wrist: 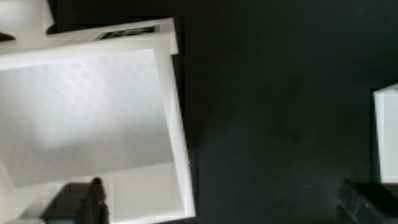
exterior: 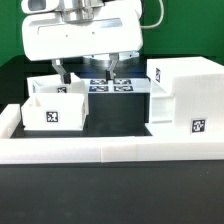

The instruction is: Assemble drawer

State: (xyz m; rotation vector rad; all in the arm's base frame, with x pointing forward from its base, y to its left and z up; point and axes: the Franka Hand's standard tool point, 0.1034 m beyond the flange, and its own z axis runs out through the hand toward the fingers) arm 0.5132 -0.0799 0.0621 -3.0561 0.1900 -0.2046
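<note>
Black table (exterior: 118,115) | fingers (wrist: 80,200) spread astride tray (exterior: 55,105) edge | housing (exterior: 185,95) well apart

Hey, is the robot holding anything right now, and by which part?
Nothing is held. The gripper is open, its fingers spread wide, one of them over the tray near its side wall.

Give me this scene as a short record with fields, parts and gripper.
Tray: white plastic shallow tray with a black-and-white tag, exterior view's left
Housing: large white plastic cube-like housing, exterior view's right, apart from the tray
Marker board: flat white marker board, between them, further back
Wall: low white block wall, in front of both
Gripper: fingers open, above the tray, holding nothing
</note>
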